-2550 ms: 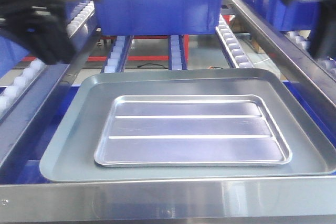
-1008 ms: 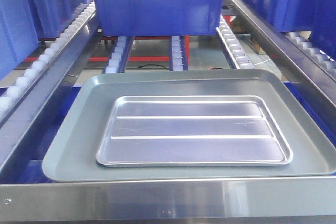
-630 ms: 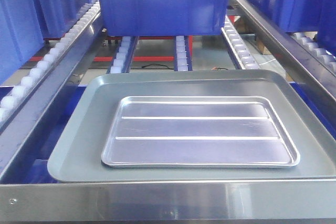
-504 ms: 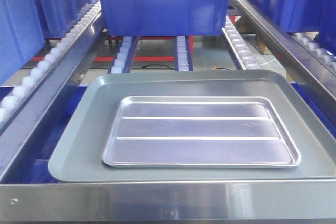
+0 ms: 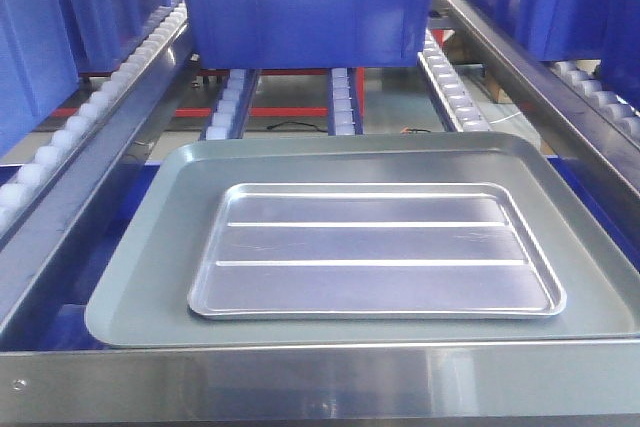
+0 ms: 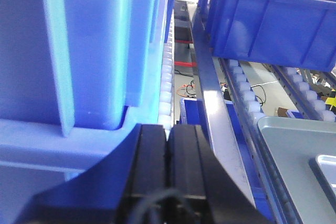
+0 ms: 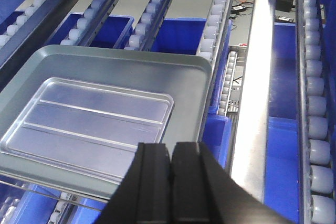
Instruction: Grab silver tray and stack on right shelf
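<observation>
Silver tray (image 7: 86, 127) lies flat inside grey tray (image 7: 189, 85), long axis left-right. From right gripper (image 7: 171, 182), fingers closed and empty, it sits at ten o'clock, near. Left gripper (image 6: 168, 169), closed too, is farther off.

Both grippers' fingers (image 6: 168, 177) (image 7: 170, 182) are flat, matte black slabs.

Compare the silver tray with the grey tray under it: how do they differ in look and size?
The silver tray is shiny and reflective; the grey tray is dull and matte. The silver tray has two long raised ridges across its base; the grey tray's visible base is smooth. The silver tray is smaller and lies inside the grey tray, which shows as a border all round it. Both are rectangular with rounded corners and low raised rims.
</observation>
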Controlling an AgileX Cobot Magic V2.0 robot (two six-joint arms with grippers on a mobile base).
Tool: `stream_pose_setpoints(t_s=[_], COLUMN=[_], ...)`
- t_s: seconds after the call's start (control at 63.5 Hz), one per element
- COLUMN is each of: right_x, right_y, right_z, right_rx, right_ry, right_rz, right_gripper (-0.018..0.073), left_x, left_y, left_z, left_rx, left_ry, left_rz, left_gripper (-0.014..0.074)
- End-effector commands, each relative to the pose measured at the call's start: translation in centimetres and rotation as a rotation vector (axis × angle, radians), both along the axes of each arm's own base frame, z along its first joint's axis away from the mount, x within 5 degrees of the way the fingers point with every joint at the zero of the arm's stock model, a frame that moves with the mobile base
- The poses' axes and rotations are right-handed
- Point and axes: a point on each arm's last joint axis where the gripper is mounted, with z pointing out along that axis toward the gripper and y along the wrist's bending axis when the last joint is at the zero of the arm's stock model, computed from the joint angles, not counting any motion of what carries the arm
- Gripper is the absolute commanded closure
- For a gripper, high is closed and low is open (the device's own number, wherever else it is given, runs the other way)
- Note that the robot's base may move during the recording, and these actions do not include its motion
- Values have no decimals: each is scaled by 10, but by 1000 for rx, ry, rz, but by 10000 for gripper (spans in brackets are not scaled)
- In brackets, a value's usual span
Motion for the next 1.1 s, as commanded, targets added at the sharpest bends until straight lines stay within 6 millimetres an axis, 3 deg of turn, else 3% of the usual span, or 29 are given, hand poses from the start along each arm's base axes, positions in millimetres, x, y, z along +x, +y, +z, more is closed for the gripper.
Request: stream_pose_setpoints(t_s=[0.0,0.913,1.086], right_x=[1,2,0], right_y=[1,1,-4], right_z=[15,13,4], right_rx=[5,-1,-62], right_ry=[-99,-96,-184], right_rz=[15,10,-46], right_gripper=[508,508,508], left_x=[-1,-1,-1], left_y=[0,0,0], left_z=[3,3,3], left_rx=[-8,-8,-8], left_ry=[-87,-87,-87], left_rz=[-6,-6,-6], left_gripper=[697,697,697])
